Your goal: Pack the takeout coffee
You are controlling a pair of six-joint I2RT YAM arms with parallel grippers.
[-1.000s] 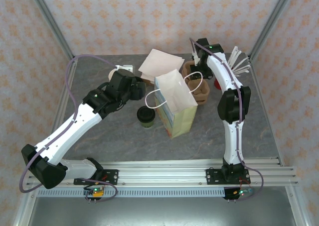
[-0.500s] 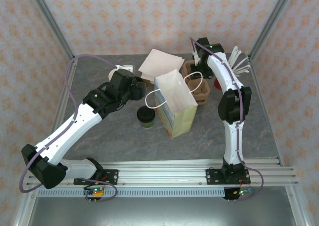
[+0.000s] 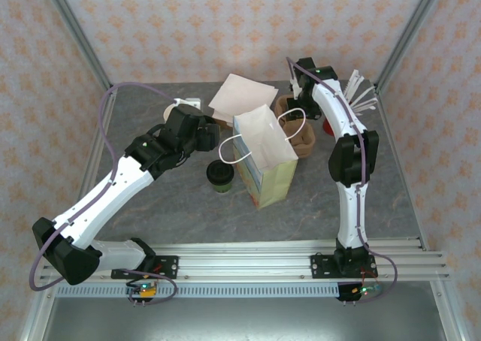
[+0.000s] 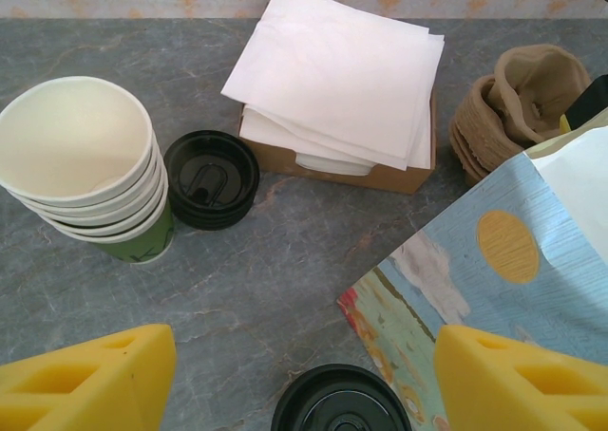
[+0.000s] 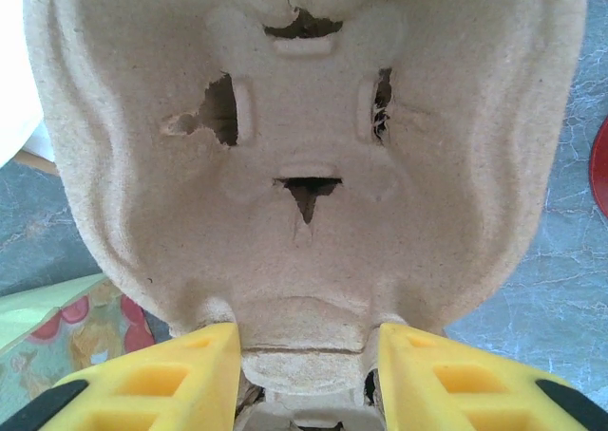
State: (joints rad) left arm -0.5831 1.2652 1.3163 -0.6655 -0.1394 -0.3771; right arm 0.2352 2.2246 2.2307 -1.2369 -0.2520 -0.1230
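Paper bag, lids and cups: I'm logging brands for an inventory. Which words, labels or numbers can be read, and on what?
No words, brands or numbers can be read.
On the paper bag: a printed picture with a yellow disc, no lettering.
On the black lids: raised moulding, too small to read.
On the takeout coffee: lid marks too small to read.
On the stack of cups: green sides, no print visible.

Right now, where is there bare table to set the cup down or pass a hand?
Bare: the near strip of table between the paper bag and the rail, and the right side beyond the right arm. Crowded: the far edge, with cup stack, loose lids, napkins and pulp carriers close together.
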